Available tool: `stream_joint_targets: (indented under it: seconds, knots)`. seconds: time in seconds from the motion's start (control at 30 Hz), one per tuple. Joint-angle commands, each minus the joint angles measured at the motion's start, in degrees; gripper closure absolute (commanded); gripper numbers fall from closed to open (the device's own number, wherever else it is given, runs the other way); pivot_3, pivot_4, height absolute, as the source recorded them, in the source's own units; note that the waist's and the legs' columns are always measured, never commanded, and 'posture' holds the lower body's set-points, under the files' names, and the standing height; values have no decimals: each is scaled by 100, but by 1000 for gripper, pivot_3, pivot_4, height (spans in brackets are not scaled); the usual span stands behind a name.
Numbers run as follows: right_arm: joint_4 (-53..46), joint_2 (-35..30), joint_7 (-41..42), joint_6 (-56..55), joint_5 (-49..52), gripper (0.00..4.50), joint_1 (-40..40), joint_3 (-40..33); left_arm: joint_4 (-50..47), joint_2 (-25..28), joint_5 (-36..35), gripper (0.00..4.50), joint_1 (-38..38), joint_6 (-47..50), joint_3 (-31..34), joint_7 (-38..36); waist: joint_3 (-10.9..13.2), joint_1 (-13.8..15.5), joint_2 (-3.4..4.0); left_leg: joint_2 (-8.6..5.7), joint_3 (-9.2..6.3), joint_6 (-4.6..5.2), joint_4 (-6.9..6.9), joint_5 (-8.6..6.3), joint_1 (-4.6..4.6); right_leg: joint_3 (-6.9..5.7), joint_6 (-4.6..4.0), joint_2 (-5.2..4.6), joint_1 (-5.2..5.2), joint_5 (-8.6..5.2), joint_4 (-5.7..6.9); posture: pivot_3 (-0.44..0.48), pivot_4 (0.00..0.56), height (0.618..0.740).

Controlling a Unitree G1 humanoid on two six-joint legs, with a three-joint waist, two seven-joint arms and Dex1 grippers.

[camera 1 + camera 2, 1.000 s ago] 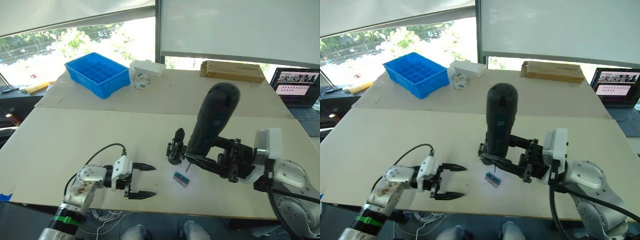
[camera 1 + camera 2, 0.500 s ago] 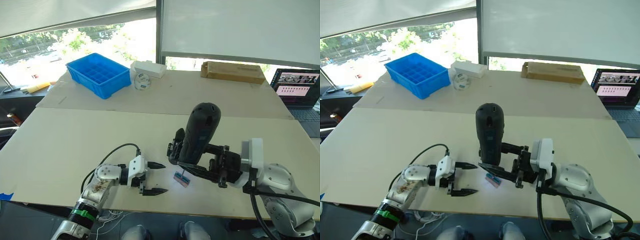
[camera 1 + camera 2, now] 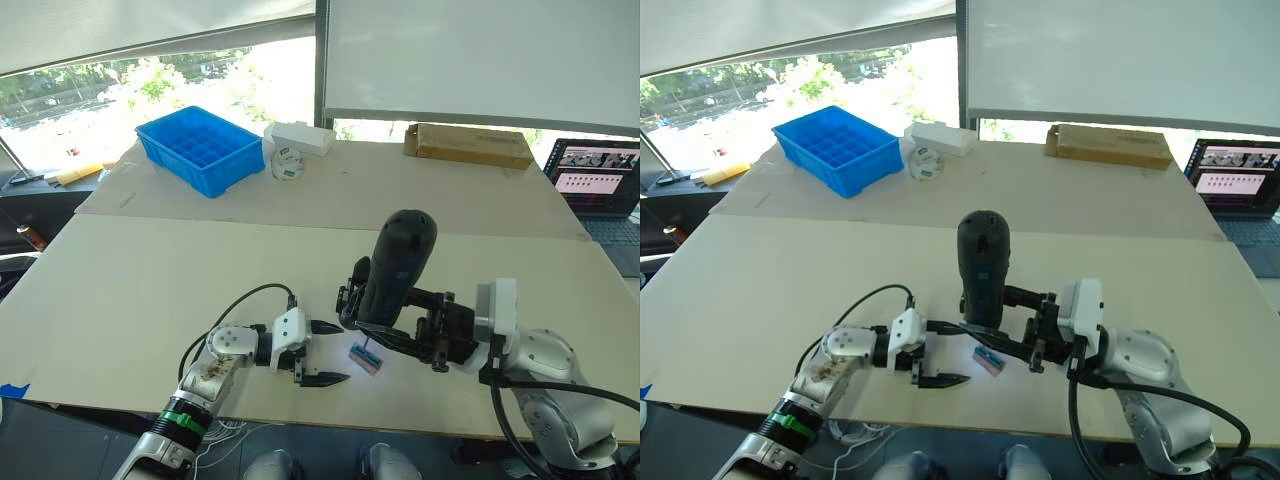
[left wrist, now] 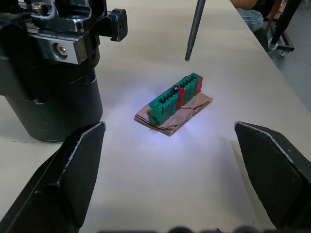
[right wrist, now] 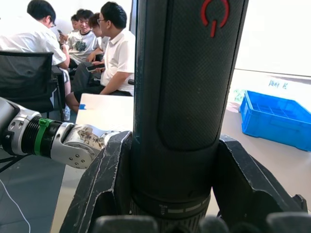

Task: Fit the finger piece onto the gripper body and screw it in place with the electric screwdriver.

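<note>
My right gripper (image 3: 405, 335) is shut on the electric screwdriver (image 3: 400, 265), a thick black tool held upright with a red power mark (image 5: 214, 17). Its thin bit (image 4: 194, 29) points down just above a small green-and-brown block (image 3: 366, 360). The gripper body (image 3: 350, 297), black with a round base (image 4: 48, 104), stands on the table right behind the screwdriver. My left gripper (image 3: 322, 353) is open, low over the table just left of the block, which lies ahead of its fingers (image 4: 73, 165). The finger piece is upright on the gripper body.
At the back of the table are a blue compartment bin (image 3: 197, 148), a white box (image 3: 297, 138), a tape roll (image 3: 287, 165) and a cardboard box (image 3: 468, 145). A laptop (image 3: 600, 175) sits at the far right. Several seated people (image 5: 92, 43) are beyond the table's left end.
My left gripper has slid right, close to the green-and-brown block. My right gripper lowered the screwdriver and shifted it left over the block, then held nearly still.
</note>
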Motion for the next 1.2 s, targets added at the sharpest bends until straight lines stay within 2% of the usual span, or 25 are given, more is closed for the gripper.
stream_joint_targets:
  seconds: [0.03,1.2]
  knots:
    - [-105,48,26,-305,28,2597,-54,-68,-32,-39,12,18,33,86,-220,-76,0,0,0,0,0,0,0,0,0,0,0,0,0,0,0,0,150,740]
    - [129,36,117,-445,-163,2597,-26,-16,21,0,76,18,160,15,-293,-24,0,-21,0,0,0,0,2,0,2,1,0,1,2,0,2,0,150,740]
